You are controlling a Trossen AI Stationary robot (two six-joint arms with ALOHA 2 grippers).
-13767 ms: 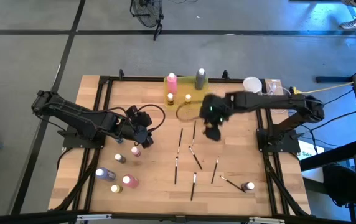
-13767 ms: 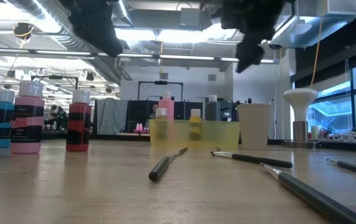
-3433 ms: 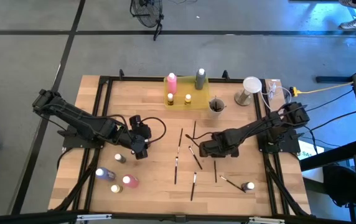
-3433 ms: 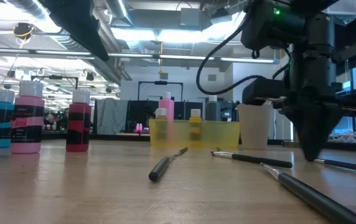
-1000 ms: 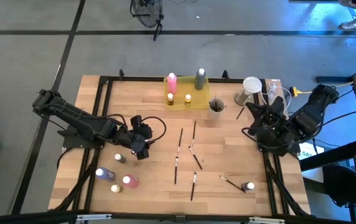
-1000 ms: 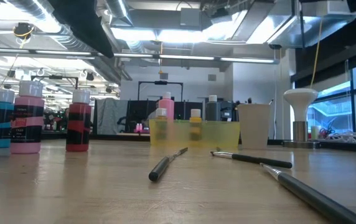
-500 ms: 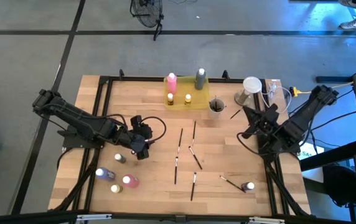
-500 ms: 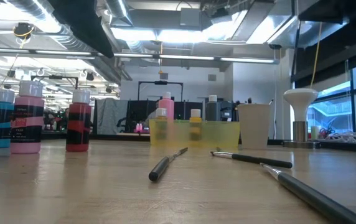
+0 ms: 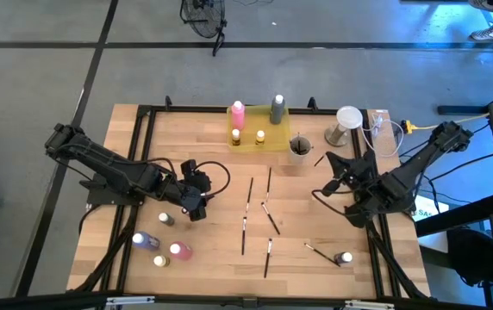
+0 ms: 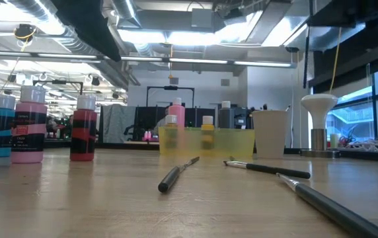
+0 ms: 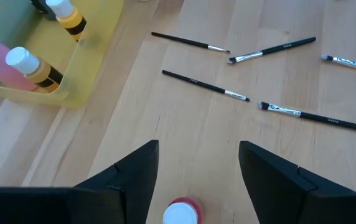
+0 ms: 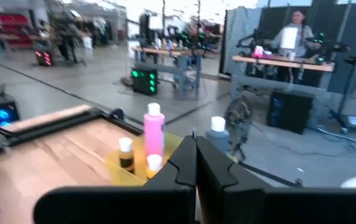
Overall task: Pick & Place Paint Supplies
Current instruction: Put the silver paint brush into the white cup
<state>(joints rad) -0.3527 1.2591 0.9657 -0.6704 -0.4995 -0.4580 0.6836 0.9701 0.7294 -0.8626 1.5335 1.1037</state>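
Left gripper (image 11: 198,163) hovers with jaws parted and empty, a red bottle (image 11: 181,213) standing directly below the gap and five paintbrushes (image 11: 205,84) lying on the table ahead of the fingers. Right gripper (image 9: 327,170) is raised, jaws closed on a thin brush (image 9: 320,160) (tip pointing toward the grey-beige cup (image 9: 299,147)). Beyond its fingertips sits the yellow tray (image 12: 177,147) with the pink bottle (image 12: 153,130).

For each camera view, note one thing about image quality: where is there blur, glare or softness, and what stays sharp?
High view: sharp, evenly lit; brushes crisp. Low view: ceiling lights glare; nearest brush soft, tray hazy. Left wrist view: brushes crisp, fingers featureless black. Right wrist view: soft all over, pink bottle blurred, room behind hazy.
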